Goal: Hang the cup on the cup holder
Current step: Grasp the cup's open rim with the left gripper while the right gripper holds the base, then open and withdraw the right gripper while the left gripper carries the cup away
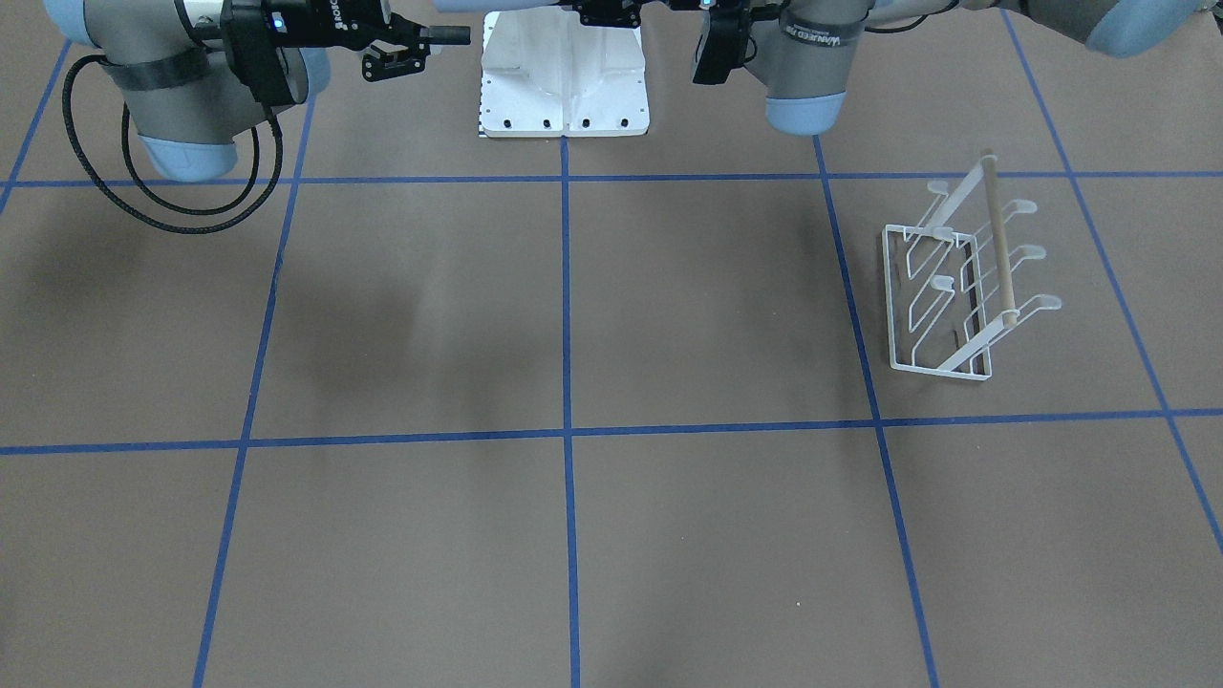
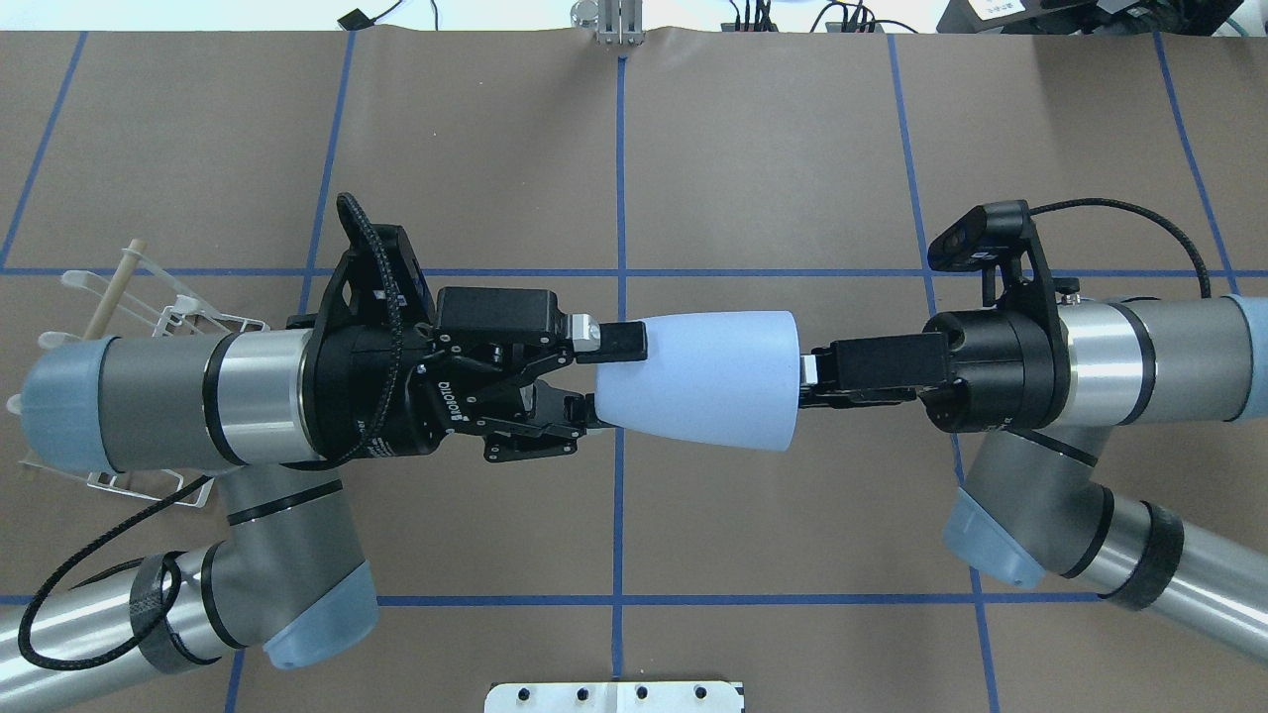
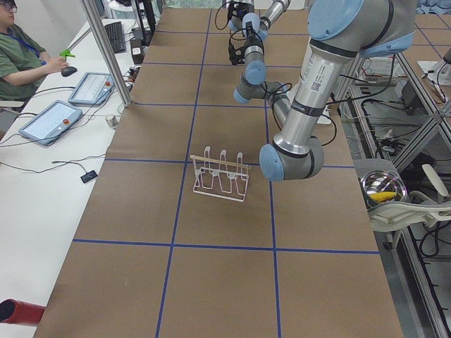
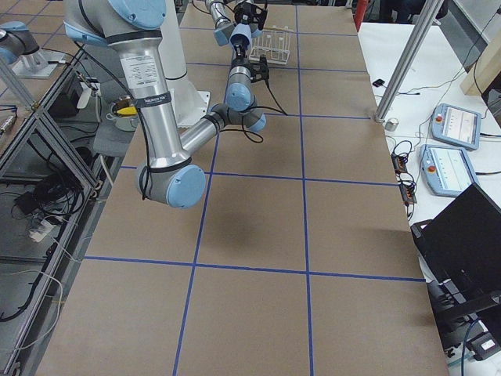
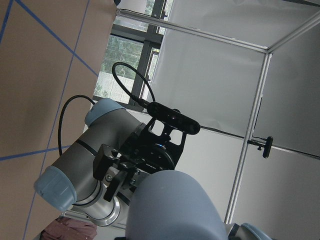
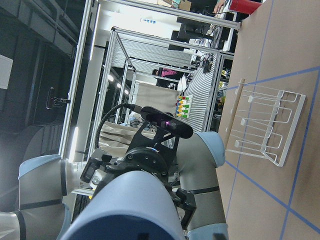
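Observation:
The pale blue cup hangs level in mid-air between both arms, high above the table's middle. My left gripper is shut on its narrow end, one finger on each side. My right gripper meets the wide rim edge-on and is opening at the rim wall. One of its fingers shows from the front. The cup fills the bottom of the left wrist view and the right wrist view. The white wire cup holder stands on the table on my left, partly hidden under my left arm.
The white robot pedestal sits at the table's near edge. Brown table paper carries a blue tape grid. An operator sits by tablets on a side bench beyond the table.

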